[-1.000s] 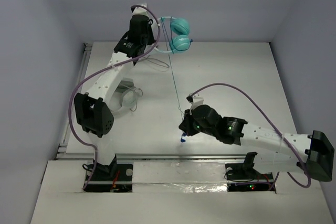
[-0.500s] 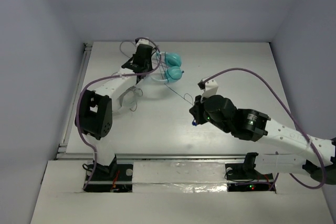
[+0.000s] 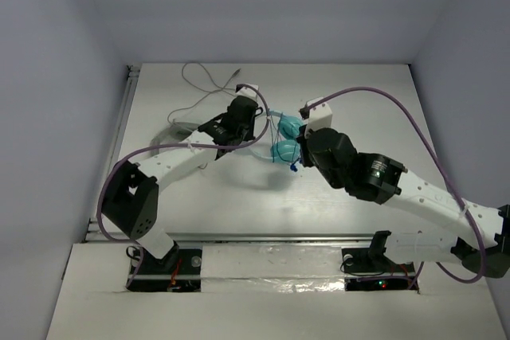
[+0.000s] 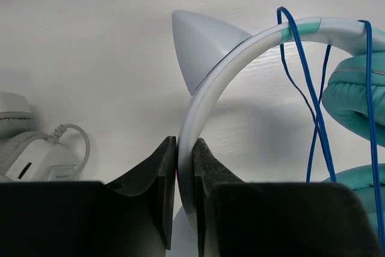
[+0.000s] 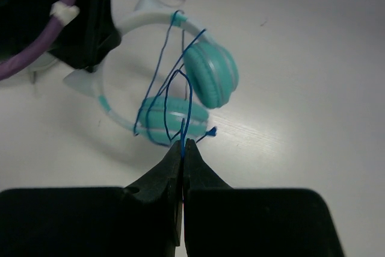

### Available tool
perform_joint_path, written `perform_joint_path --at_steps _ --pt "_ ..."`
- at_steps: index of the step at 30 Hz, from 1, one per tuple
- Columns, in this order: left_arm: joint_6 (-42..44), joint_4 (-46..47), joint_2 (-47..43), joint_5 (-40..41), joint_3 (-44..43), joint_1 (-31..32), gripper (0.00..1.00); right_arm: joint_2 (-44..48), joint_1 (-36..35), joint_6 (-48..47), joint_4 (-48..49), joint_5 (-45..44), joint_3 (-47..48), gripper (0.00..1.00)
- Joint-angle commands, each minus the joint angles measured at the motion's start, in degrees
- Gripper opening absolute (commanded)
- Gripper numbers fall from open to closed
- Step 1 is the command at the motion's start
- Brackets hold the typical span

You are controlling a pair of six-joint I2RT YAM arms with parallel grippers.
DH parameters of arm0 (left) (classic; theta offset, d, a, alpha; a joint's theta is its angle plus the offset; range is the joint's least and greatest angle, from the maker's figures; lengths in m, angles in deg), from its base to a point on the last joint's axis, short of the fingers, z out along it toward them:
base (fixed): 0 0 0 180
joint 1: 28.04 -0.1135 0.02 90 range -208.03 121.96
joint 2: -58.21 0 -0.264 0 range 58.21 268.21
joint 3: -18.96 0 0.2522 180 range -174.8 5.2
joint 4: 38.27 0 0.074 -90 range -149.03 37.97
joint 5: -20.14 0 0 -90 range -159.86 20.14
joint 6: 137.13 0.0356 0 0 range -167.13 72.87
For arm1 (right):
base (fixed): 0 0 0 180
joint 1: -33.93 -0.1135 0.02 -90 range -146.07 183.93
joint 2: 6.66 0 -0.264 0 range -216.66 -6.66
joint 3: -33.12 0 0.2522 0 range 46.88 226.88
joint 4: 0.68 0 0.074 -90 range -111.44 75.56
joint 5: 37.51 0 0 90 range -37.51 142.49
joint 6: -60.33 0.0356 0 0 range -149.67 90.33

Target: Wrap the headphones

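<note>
The headphones hang above the table's middle, with teal ear cups (image 3: 284, 138) and a white headband with cat ears (image 4: 240, 49). My left gripper (image 3: 253, 127) is shut on the headband, which is pinched between its fingers in the left wrist view (image 4: 185, 144). The thin blue cable (image 4: 313, 118) runs in several loops over the headband and down past the ear cups (image 5: 210, 76). My right gripper (image 3: 296, 157) sits right beside the cups and is shut on the cable (image 5: 183, 126) near its end. The blue plug (image 5: 210, 131) hangs free beside the jaws.
A white coiled item (image 4: 24, 148) with a thin white cable (image 3: 209, 84) lies at the back left, partly under my left arm. A metal rail (image 3: 119, 141) runs along the table's left edge. Grey walls close in the back and sides.
My left arm has brought the headphones down from high at the back to the table's middle. My right gripper has moved away from me to the headphones, and the taut cable now hangs in loops.
</note>
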Motion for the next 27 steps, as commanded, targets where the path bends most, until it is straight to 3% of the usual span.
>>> perform_joint_path --at_steps 1,6,11,20,27 --pt "0.5 -0.6 -3.8 -1.8 -0.4 0.9 0.0 0.2 3.5 -4.6 5.2 -4.1 1.7 0.0" --pt "3.6 -5.3 -1.0 -1.7 -3.6 3.5 0.0 -0.3 5.5 -5.9 6.6 -2.7 3.3 0.0" --pt "1.7 -4.3 1.3 -0.7 -6.3 3.5 0.0 -1.0 5.5 -4.4 2.6 9.8 8.1 0.0" --pt "-2.2 -1.4 7.0 -12.9 -18.8 -2.5 0.0 2.3 5.5 -0.6 1.9 29.7 2.1 0.0" --pt "-5.0 2.0 10.2 -22.1 -22.3 -4.6 0.0 2.0 3.9 0.6 3.0 32.5 0.3 0.0"
